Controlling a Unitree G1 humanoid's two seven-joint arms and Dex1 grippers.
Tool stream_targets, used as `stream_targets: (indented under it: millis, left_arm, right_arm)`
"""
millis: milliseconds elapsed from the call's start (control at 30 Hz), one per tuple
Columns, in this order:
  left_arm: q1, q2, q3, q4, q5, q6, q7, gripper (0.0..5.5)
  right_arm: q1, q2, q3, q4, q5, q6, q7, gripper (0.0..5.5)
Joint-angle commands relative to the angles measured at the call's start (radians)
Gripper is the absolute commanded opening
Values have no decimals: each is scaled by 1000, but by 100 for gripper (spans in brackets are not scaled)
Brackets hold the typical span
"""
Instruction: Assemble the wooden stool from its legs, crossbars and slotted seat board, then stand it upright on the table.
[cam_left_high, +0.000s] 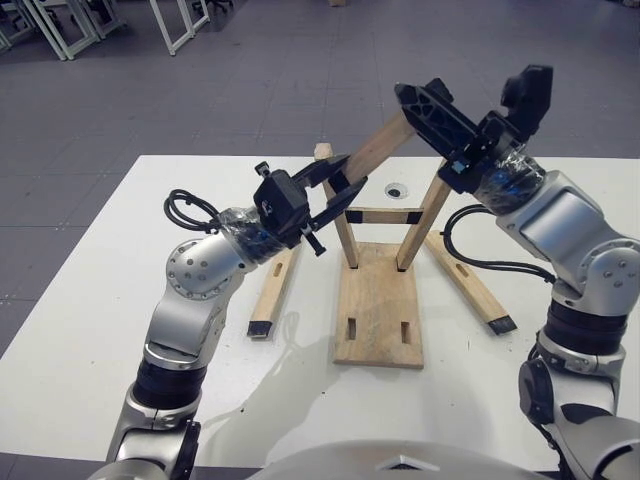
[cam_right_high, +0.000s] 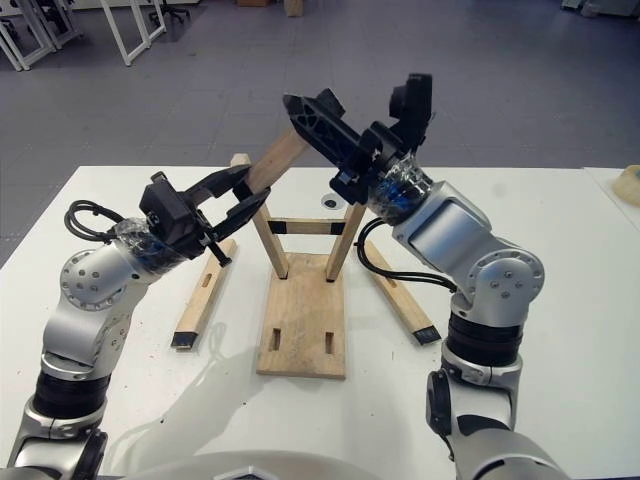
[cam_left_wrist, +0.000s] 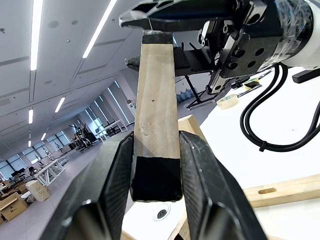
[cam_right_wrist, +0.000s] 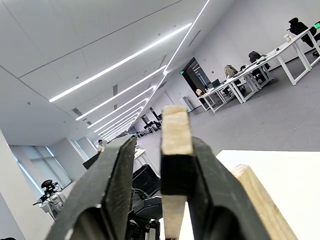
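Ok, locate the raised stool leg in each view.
Left eye: raised stool leg slants above centre.
Right eye: leg slants left of centre.
Left wrist: centre, clamped in left gripper.
Right wrist: centre, seen end-on.
Shared landmark: right gripper at its upper end.

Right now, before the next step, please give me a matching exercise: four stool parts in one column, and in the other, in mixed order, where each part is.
Parts:
1. seat board
2. crossbar
3. tilted leg
4. loose leg

Places:
A. off the table, in the left gripper
B. flat on the table, in the middle
C. lying beside the seat board
D. between two standing legs

Pairs: 1-B, 2-D, 3-A, 4-C.
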Motion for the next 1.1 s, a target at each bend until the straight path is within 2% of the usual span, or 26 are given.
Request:
stream_targets:
  millis: [33, 100, 267, 300, 400, 533, 633, 767, 867, 1000, 1100]
  left_arm:
    - [1, 15, 9, 25, 29, -11, -6, 133]
    - [-2, 13, 9, 27, 32, -15, -5, 133]
    - [-9, 7, 10, 25, 46, -38, -7, 133]
    - [-13, 9, 12, 27, 56, -48, -8, 170]
    - [-20, 20, 23, 34, 83, -74, -3, 220]
    - [14, 42, 49, 64, 126, -99, 3, 224]
    - [86, 35, 44, 84, 127, -118, 1, 224]
    - [146, 3, 86, 146, 139, -162, 62, 224]
    - [156, -1, 104, 168, 143, -181, 81, 224]
    - [158, -16, 84, 181, 154, -187, 86, 224]
    - [154, -26, 67, 195, 165, -189, 83, 224]
  right_arm:
    - [2, -35, 9, 0, -30, 10, 34, 81]
    - [-1, -50, 11, 8, -51, 14, 51, 46]
    - [1, -68, 12, 29, -81, 15, 75, 42]
    - [1, -68, 11, 31, -83, 13, 75, 42]
    - [-10, -68, -7, 50, -73, 3, 66, 42]
    - [-34, -85, -79, 98, -9, -16, 24, 42]
    - [-19, -210, -193, 116, 58, 13, 38, 42]
    - [208, -437, -325, 114, 115, 195, 279, 42]
    - [371, -520, -340, 126, -26, 235, 471, 42]
    - [414, -532, -192, 240, -378, 104, 573, 42]
    - [382, -488, -112, 322, -538, 28, 613, 42]
